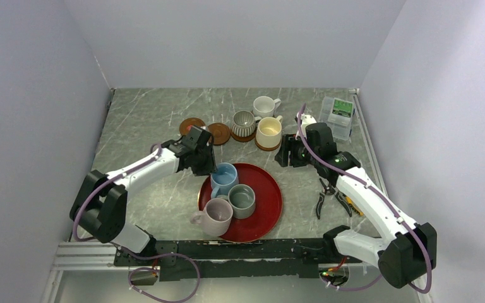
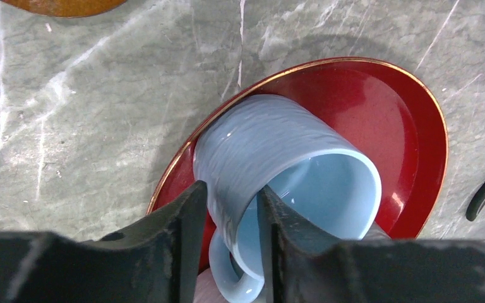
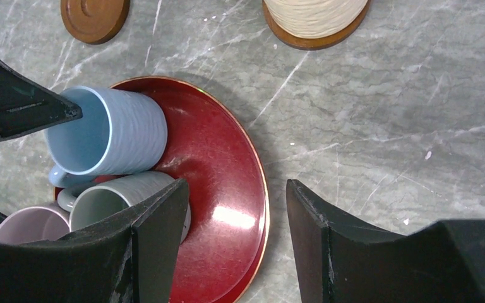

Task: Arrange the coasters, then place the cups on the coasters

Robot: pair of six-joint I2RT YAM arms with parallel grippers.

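The light blue cup (image 1: 224, 178) stands on the red tray (image 1: 262, 214) beside the grey-green cup (image 1: 242, 201) and the lilac cup (image 1: 216, 216). My left gripper (image 2: 232, 187) is closing on the blue cup's (image 2: 290, 158) wall near its handle, one finger outside and one inside. At the back lie two bare coasters (image 1: 192, 126) (image 1: 218, 133). The ribbed cup (image 1: 244, 123) and the cream cup (image 1: 268, 132) each sit on a coaster. The white cup (image 1: 264, 106) stands behind them on the table. My right gripper (image 3: 237, 184) hangs open and empty above the tray's right rim (image 3: 252, 189).
Black-handled pliers (image 1: 322, 197) and a yellow-handled tool (image 1: 348, 202) lie right of the tray under my right arm. A clear plastic parts box (image 1: 337, 117) sits at the back right corner. Walls close in the table on three sides.
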